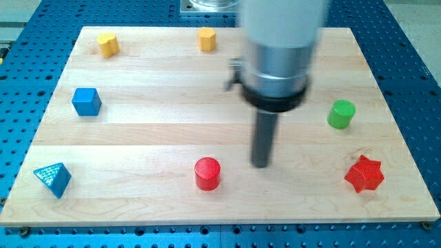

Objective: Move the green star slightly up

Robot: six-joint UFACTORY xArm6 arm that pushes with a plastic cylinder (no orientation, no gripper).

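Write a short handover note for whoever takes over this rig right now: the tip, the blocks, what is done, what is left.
Tip: my tip is on the board, just to the view's right of the red cylinder, not touching it.
Blocks: no green star shows. The only green block in view is the green cylinder at the view's right. The star may be hidden behind the arm.
Done: cannot tell.
Left: find the green star, bring the tip below it, and push it slightly up.
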